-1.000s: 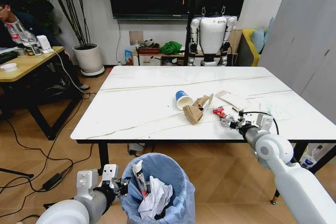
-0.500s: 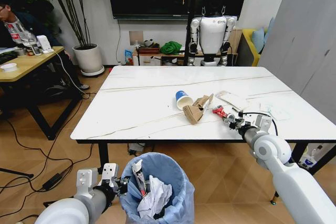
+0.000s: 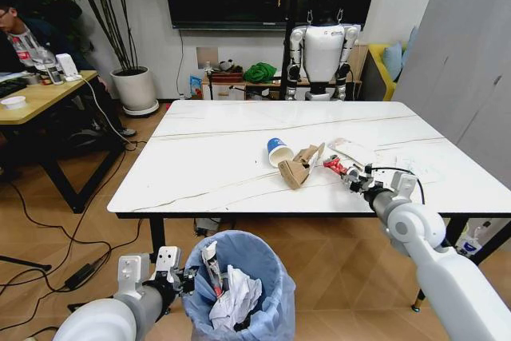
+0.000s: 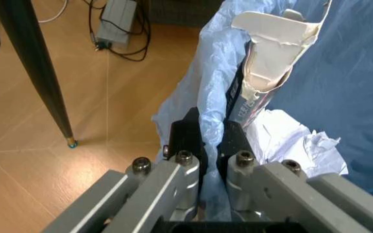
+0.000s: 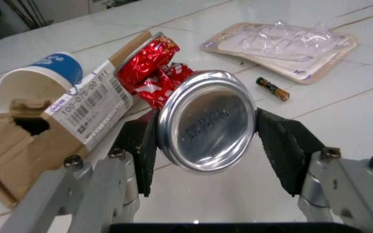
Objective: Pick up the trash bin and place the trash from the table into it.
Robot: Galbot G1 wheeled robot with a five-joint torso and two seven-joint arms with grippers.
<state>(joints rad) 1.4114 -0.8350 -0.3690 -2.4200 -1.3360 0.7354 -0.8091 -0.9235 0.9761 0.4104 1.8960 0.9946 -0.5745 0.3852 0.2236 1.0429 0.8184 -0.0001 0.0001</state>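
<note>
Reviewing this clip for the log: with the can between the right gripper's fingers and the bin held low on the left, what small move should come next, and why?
Probably lift the crushed red can off the table. The right gripper is shut on it, and the left gripper pinches the trash bin liner below the table edge, ready to receive it.

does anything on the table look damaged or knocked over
Yes. The brown cardboard box is torn open and crumpled, and the blue paper cup lies tipped on its side against it on the table.
</note>
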